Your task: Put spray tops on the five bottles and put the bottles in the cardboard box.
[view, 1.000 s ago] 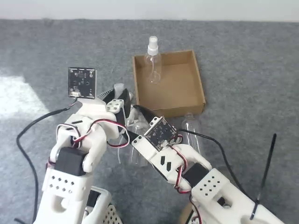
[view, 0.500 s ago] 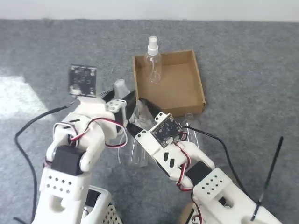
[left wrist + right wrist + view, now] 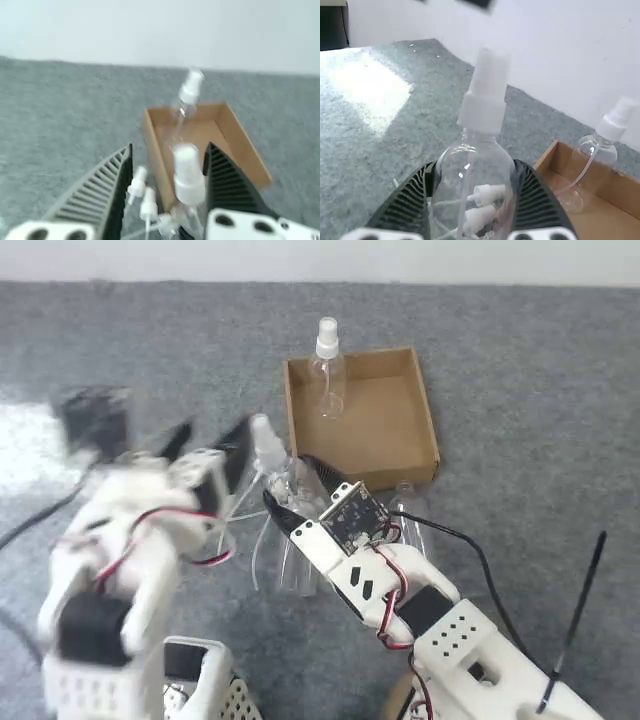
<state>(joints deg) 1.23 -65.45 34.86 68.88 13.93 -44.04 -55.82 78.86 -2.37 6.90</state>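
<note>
My right gripper is shut on a clear bottle, held upright just left of the cardboard box. A white spray top sits on its neck. My left gripper stands open to the left of that spray top, its fingers apart from it. Another bottle with a spray top stands upright in the box's far left corner.
Two uncapped clear bottles lie on the grey carpet near my right arm. Loose spray tops with thin tubes lie beside the box. A black cable rises at the right.
My left arm has swung back to the left, away from the bottle's spray top, and shows blurred. My right gripper has kept hold of the bottle and shifted it slightly.
</note>
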